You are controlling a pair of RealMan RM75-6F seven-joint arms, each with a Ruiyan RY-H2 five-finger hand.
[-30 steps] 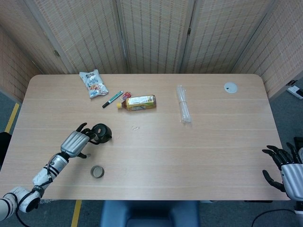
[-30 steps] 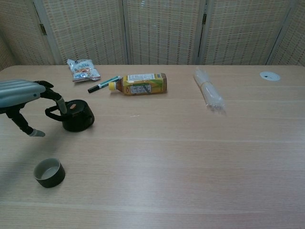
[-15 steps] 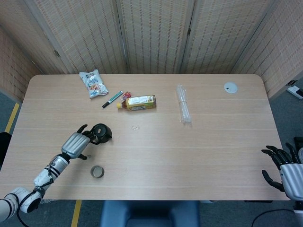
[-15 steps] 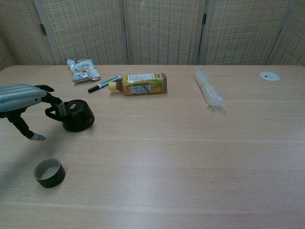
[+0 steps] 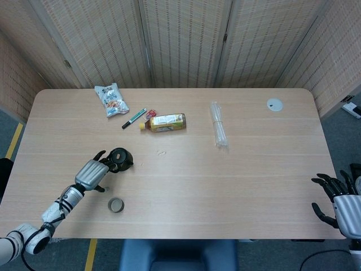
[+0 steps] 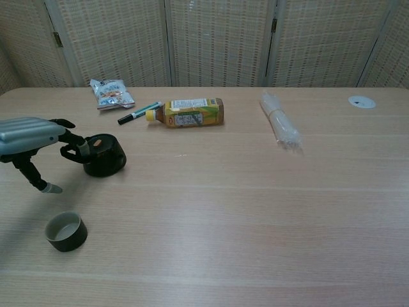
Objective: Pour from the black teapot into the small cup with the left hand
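The black teapot [image 5: 120,158] [image 6: 102,154] stands upright on the table's left part, its handle turned toward my left hand. My left hand [image 5: 93,172] [image 6: 29,135] is just left of it, fingers stretched to the handle and seemingly touching it, thumb pointing down and apart from them; nothing is gripped. The small dark cup [image 5: 116,205] [image 6: 66,231] stands empty near the front edge, a little in front of the teapot. My right hand [image 5: 338,197] hangs off the table's right front corner with fingers spread, holding nothing.
Behind the teapot lie a snack bag [image 5: 111,100], a green marker [image 5: 134,118] and a yellow bottle [image 5: 164,122] on its side. A clear plastic bundle [image 5: 218,131] and a white disc [image 5: 274,104] lie toward the back right.
My left hand has sunk a little toward the table and drawn slightly back, its fingers staying at the teapot handle. Teapot, cup and right hand have not moved.
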